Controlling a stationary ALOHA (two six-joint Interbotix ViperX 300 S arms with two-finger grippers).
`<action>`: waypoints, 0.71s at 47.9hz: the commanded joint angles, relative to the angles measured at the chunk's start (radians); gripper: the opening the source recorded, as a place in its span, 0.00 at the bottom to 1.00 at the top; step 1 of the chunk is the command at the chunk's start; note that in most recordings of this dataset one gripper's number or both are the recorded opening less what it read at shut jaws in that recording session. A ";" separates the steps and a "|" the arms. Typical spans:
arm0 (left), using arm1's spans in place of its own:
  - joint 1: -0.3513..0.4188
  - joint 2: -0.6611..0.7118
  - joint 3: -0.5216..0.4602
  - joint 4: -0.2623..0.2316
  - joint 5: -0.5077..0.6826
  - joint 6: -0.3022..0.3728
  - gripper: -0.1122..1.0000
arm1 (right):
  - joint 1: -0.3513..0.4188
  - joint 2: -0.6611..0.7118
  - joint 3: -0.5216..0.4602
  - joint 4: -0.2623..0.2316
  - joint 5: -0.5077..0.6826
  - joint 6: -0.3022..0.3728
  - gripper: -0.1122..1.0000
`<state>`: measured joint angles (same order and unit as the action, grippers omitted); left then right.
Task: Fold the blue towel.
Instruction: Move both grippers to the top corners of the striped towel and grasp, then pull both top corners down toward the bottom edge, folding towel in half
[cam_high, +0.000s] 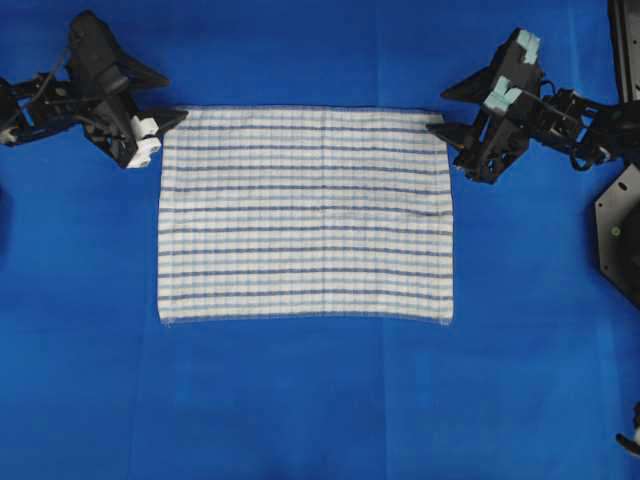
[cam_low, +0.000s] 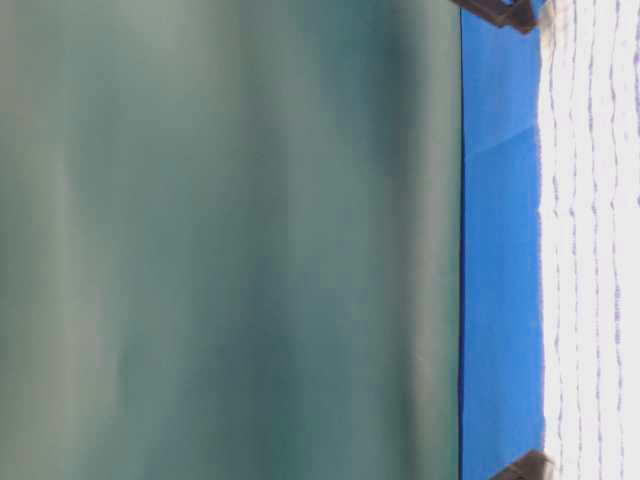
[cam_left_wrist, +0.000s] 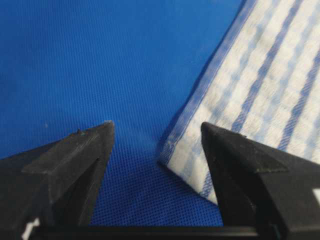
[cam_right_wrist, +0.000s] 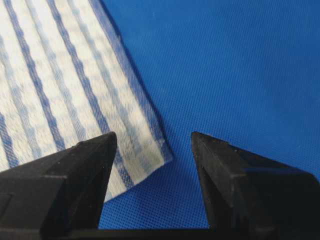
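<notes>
The blue towel lies flat mid-table on the blue cover, left gripper & right gripper both open at its far corners, seen in overhead and wrist views; no legible writing.

You get even, bright light from above in the overhead view, with only faint shadows. The table-level view is turned sideways; a soft, blurred green surface fills most of it, and the blue towel glares white. Both wrist views are sharp on the weave, softer on the black fingers.
</notes>
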<state>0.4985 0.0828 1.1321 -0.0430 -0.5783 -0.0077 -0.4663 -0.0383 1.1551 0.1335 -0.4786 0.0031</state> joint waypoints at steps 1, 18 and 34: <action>0.005 0.028 -0.028 -0.002 -0.009 -0.005 0.68 | -0.002 0.017 -0.017 0.011 -0.021 0.000 0.68; -0.008 0.058 -0.028 -0.002 0.018 -0.006 0.41 | 0.014 0.037 -0.017 0.021 -0.032 0.000 0.37; -0.040 0.049 -0.031 -0.002 0.037 -0.003 0.15 | 0.018 0.031 -0.023 0.020 -0.029 0.000 0.16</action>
<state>0.4709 0.1365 1.0937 -0.0430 -0.5614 -0.0123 -0.4495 0.0077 1.1474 0.1519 -0.5031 0.0031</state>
